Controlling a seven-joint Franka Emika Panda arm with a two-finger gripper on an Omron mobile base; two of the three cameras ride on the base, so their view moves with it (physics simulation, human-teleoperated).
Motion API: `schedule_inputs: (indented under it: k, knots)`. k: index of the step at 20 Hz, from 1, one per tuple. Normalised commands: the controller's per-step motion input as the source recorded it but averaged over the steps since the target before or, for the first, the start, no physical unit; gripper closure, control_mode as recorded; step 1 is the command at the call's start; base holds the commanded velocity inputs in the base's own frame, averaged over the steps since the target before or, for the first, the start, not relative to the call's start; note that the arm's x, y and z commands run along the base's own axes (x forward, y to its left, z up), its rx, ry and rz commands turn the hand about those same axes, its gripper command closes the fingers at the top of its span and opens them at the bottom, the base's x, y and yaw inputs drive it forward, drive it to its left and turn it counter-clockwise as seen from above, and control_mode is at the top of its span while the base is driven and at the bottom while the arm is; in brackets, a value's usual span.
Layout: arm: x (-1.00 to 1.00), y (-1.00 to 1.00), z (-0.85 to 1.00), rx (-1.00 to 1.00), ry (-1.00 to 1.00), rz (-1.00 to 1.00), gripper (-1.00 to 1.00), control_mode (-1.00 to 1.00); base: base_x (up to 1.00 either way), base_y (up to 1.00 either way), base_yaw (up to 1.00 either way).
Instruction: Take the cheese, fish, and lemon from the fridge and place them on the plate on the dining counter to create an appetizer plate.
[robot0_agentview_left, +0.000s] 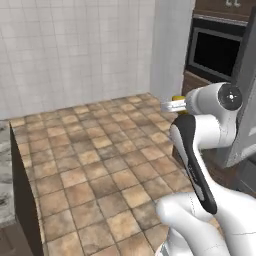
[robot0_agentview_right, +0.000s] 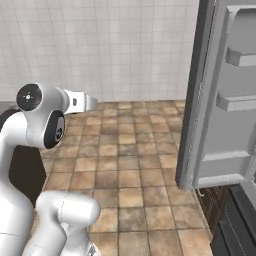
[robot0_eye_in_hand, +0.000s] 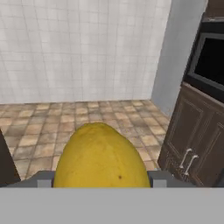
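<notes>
The robot's gripper (robot0_eye_in_hand: 101, 186) is clamped on the lemon (robot0_eye_in_hand: 102, 157), a smooth yellow fruit that sits between the two fingers in the hand view, with a small dark speck low on its skin. In the left base view the white arm (robot0_agentview_left: 200, 150) rises from the lower right and reaches out level over the brown tiled floor (robot0_agentview_left: 95, 155), a sliver of yellow showing at the tip of the hand. To the far left of that view, an edge of the grey marbled dining counter (robot0_agentview_left: 5, 170) sits on its dark base. The right base view shows the fridge (robot0_agentview_right: 220, 100) door standing open at the right, its pale grey bins facing the camera, well apart from the hand. Past the lemon, the hand view looks toward a white tiled wall (robot0_eye_in_hand: 78, 48), a black microwave (robot0_eye_in_hand: 210, 61) set in dark wood cabinets (robot0_eye_in_hand: 192, 140) with two pale handles.
</notes>
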Motion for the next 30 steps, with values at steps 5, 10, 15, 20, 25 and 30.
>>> schedule_inputs:
  k: [5,10,15,20,25,30]
  knots:
    - [0.00,0.00,0.00,0.00,0.00,0.00,1.00,1.00,-0.05,-0.27,0.63]
    - [0.00,0.00,0.00,0.00,0.00,0.00,1.00,1.00,-0.03,-0.32,0.60]
    - [0.00,0.00,0.00,0.00,0.00,0.00,1.00,1.00,0.04,-0.39,0.52]
    - [0.00,0.00,0.00,0.00,0.00,0.00,1.00,1.00,0.40,-0.42,0.42]
    - [0.00,0.00,0.00,0.00,0.00,0.00,1.00,1.00,0.82,-0.48,0.33]
    - [0.00,0.00,0.00,0.00,0.00,0.00,1.00,1.00,0.99,-0.65,0.24]
